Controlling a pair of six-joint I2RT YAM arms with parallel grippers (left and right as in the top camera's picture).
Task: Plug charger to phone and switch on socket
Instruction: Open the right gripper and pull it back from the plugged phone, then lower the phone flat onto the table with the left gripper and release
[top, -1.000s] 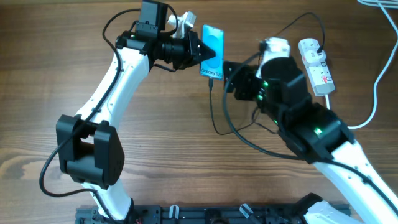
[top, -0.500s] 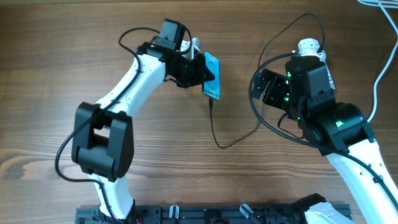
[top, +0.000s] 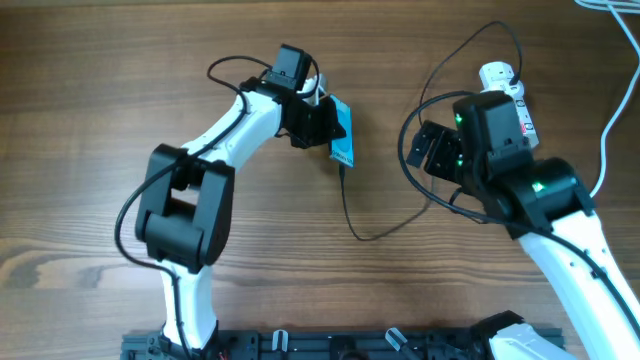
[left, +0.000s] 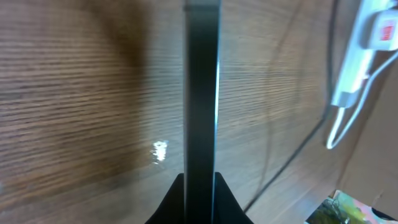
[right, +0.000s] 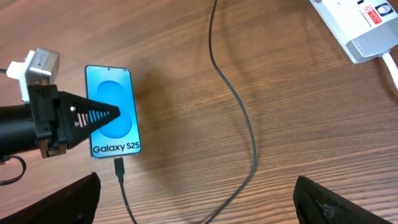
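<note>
Swinging away from the phone, the right arm has drawn back over the socket (top: 523, 118), which peeks out from behind its wrist. The right gripper (top: 428, 152) points left with its fingers spread wide and empty, well apart from the phone (right: 126, 118). The left arm reaches forward with its elbow bent, and the left gripper (top: 322, 122) is clamped on one long edge of the tilted phone. The charger (right: 239, 118) meets the phone's bottom edge and trails across the table (top: 100, 120).

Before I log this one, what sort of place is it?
Probably a robotics test bench: two robot arms at a wooden table, with a phone, charging cable and power strip.
</note>
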